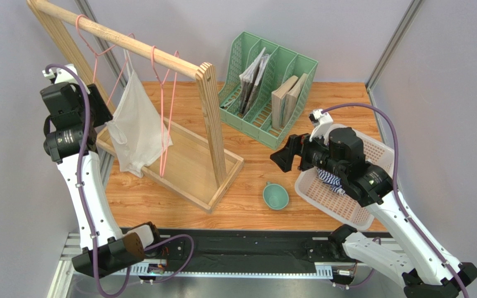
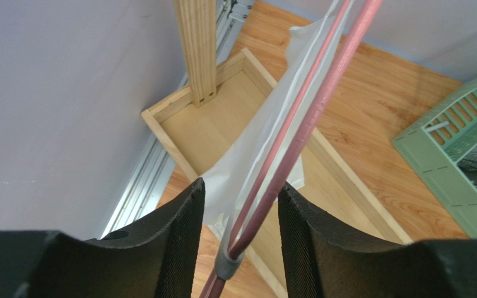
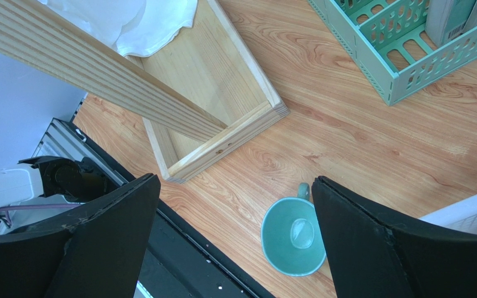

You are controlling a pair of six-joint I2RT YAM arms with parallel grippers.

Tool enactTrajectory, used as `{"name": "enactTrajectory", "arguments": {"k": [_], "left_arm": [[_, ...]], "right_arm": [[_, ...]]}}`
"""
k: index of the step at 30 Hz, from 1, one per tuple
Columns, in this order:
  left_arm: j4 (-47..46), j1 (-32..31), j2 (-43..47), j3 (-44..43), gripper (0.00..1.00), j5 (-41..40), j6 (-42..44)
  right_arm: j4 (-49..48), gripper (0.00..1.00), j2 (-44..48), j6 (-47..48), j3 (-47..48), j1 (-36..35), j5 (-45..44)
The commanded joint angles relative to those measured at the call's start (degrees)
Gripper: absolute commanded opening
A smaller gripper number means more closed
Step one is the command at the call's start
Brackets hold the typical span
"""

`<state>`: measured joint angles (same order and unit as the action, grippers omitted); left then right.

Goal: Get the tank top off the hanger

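Note:
The white tank top [image 1: 136, 124] hangs on a pink wire hanger [image 1: 163, 105] from the wooden rail [image 1: 116, 34] of the rack. My left gripper [image 1: 101, 108] is at the garment's left side. In the left wrist view it [image 2: 241, 189] is open, its jaws on either side of the hanger's wires [image 2: 309, 118] without touching them, with the tank top [image 2: 253, 143] just beyond. My right gripper [image 1: 284, 158] is open and empty above the table, right of the rack. In the right wrist view it [image 3: 235, 180] frames the table, and a tank top hem [image 3: 141, 18] shows at the top.
The rack's post [image 1: 213, 124] and base tray [image 1: 191, 167] stand centre-left. A second pink hanger [image 1: 92, 43] hangs further right on the rail. A teal cup [image 1: 276, 195] sits below the right gripper. A green file organiser [image 1: 266, 87] is behind, and a white basket [image 1: 371, 149] holding striped cloth [image 1: 330, 179] is at the right.

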<state>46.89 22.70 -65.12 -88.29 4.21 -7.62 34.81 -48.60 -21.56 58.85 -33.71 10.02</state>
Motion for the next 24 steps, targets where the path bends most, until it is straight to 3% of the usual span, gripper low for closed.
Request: {"name": "enactTrajectory", "arguments": {"k": [1, 13, 24], "left_arm": [[-5.49, 0.59, 3.07, 0.57, 0.50, 3.70, -1.79], [-4.62, 0.59, 1.23, -2.14, 0.49, 6.60, -2.23], [-4.36, 0.59, 1.05, -4.25, 0.16, 6.78, -3.72]], "right_arm": [[-2.73, 1.00, 0.17, 0.82, -0.58, -0.21, 0.26], [-2.64, 1.00, -0.44, 0.99, -0.32, -0.21, -0.27], [-2.46, 1.00, -1.24, 1.00, 0.12, -0.21, -0.53]]}}
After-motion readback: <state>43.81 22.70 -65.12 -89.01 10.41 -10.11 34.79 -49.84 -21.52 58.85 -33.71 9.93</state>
